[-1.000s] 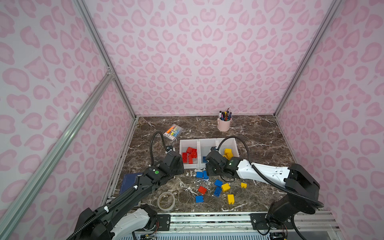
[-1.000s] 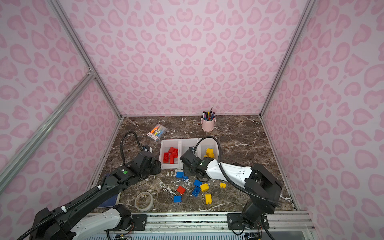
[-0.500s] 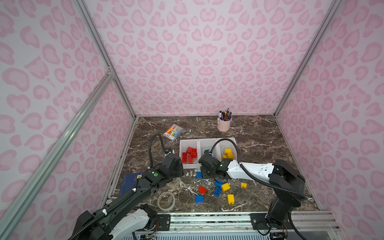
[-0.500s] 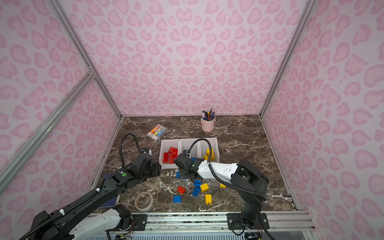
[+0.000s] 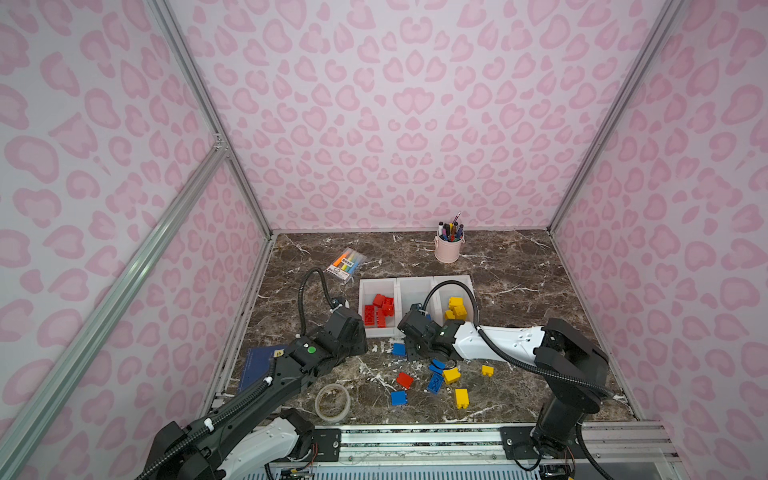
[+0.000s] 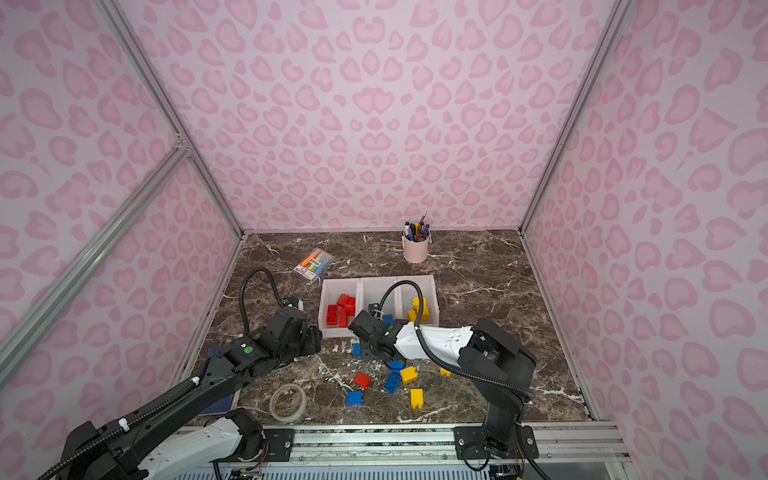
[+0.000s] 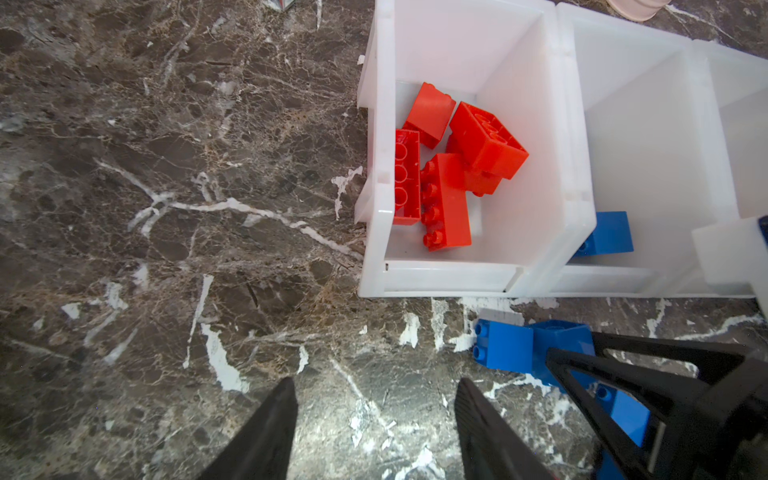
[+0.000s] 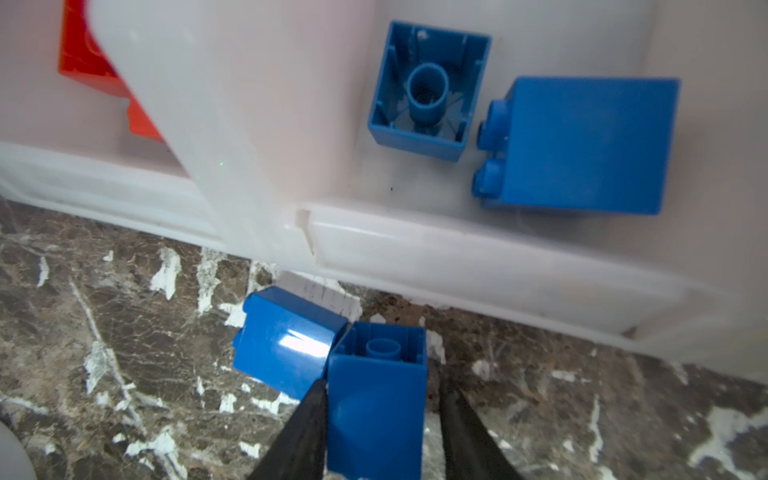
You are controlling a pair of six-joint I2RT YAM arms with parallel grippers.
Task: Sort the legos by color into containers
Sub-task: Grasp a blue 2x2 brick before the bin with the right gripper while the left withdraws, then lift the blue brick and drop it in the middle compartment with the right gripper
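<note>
Glossy plastic legos (image 8: 286, 345) and smooth white plastic containers (image 7: 432, 278) (slightly translucent) sit on polished marble-look table (image 7: 166, 208).

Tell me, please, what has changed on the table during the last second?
The right gripper moved back from the containers, leftward and down to the table, and narrowed its jaws around a blue lego; whether they already pinch it is unclear. The left gripper stayed open and empty; the containers and the other legos did not move.
</note>
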